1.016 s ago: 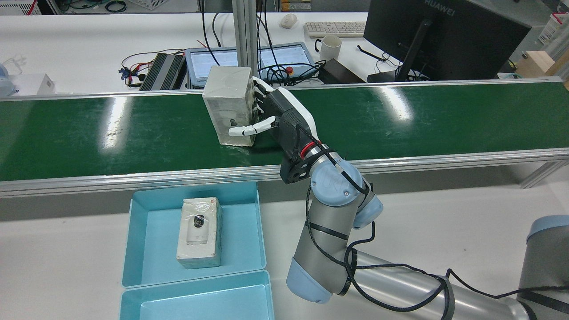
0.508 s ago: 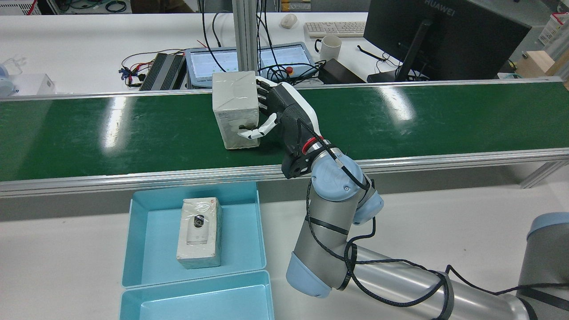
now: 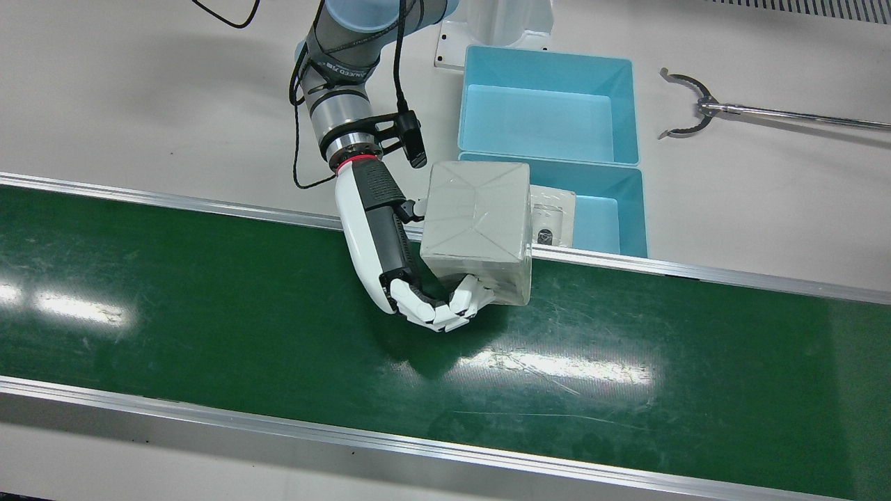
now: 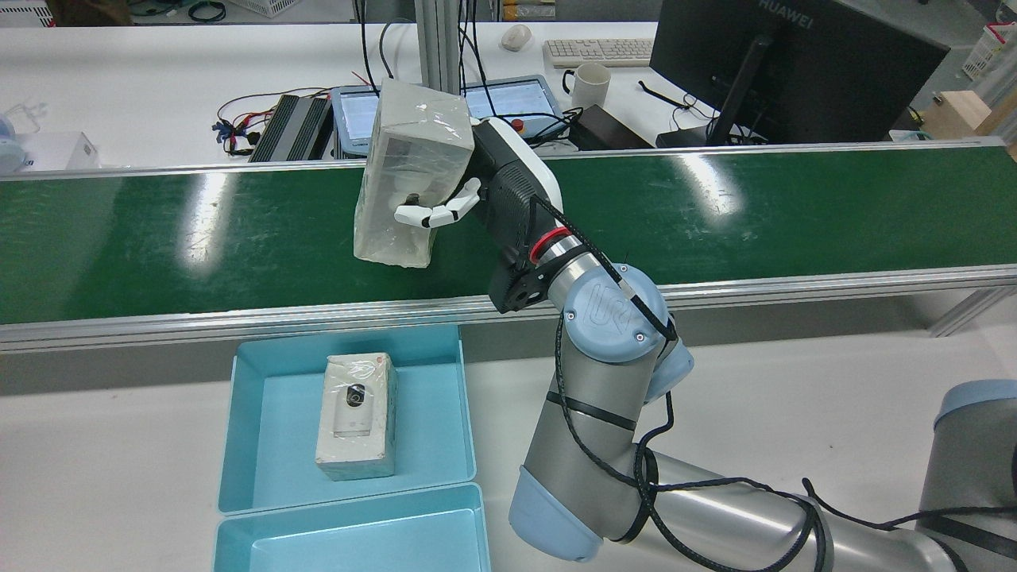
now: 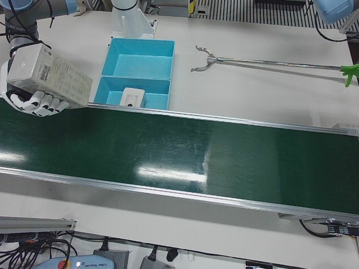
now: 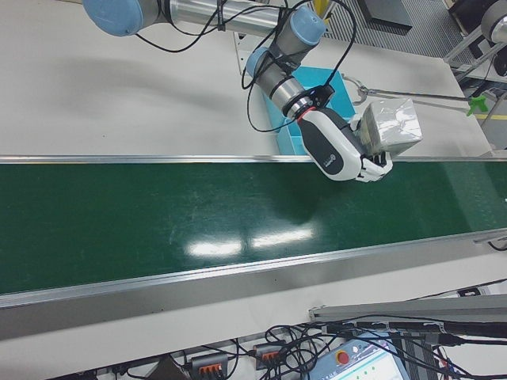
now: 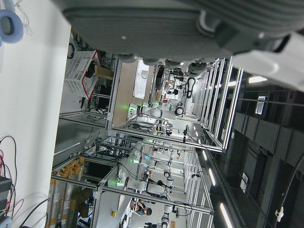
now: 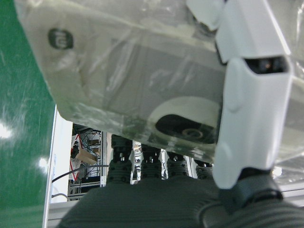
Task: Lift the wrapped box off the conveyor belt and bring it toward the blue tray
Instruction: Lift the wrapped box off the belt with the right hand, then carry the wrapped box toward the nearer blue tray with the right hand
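The wrapped box (image 4: 409, 183), grey-white under clear film, hangs tilted above the green conveyor belt (image 4: 159, 238), clear of its surface. My right hand (image 4: 500, 191) is shut on it, fingers on its far side and thumb across its near face. In the front view the box (image 3: 477, 223) hangs over the belt's edge nearest the blue tray (image 3: 605, 209), with the hand (image 3: 379, 236) to its left. The right hand view shows the box (image 8: 128, 80) filling the frame. My left hand (image 7: 190, 28) shows only as a dark shape in its own view.
The near blue tray (image 4: 262, 373) holds another wrapped box (image 4: 356, 417). A second blue tray (image 4: 349, 540) adjoins it. A long reach-grabber tool (image 3: 696, 108) lies on the table beside the trays. A monitor (image 4: 779, 71), a mug (image 4: 589, 83) and cables stand beyond the belt.
My right hand has lifted the box off the belt. The box has risen, tilted and swung a little to the view's left.
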